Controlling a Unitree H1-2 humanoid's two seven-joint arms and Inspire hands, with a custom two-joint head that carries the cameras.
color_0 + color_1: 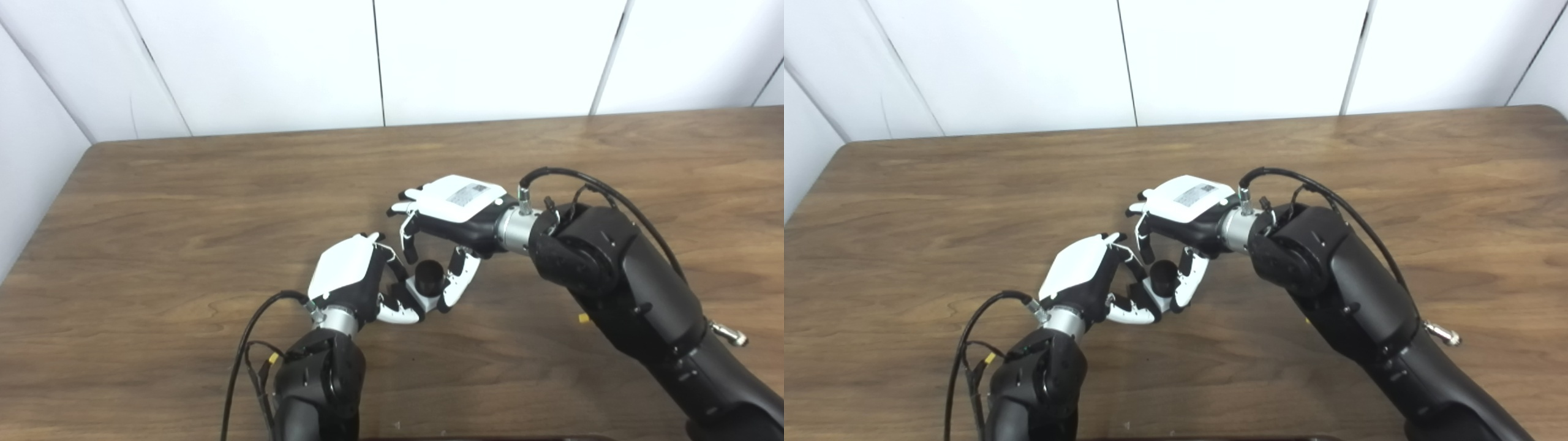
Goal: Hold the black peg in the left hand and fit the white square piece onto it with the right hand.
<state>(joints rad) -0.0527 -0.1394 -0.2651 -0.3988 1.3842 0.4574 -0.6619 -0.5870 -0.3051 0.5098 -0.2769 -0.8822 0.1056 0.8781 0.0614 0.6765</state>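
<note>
Above the wooden table (184, 202), the left hand (352, 275) grasps the black peg carrying the white square piece (418, 293); right hand (450, 214) fingers (409, 239) curl half-open around the peg, contact unclear.

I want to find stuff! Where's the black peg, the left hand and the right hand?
black peg (430, 275), left eye view, its round top.
left hand (349, 275), left eye view, white back cover.
right hand (456, 208), left eye view, white back cover.

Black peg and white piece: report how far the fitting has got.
Done: both hands have met above the table. In hand: the left hand grips the assembly, where the black peg rises through the white square piece; the right hand brackets it. Left: full seating cannot be confirmed.
</note>
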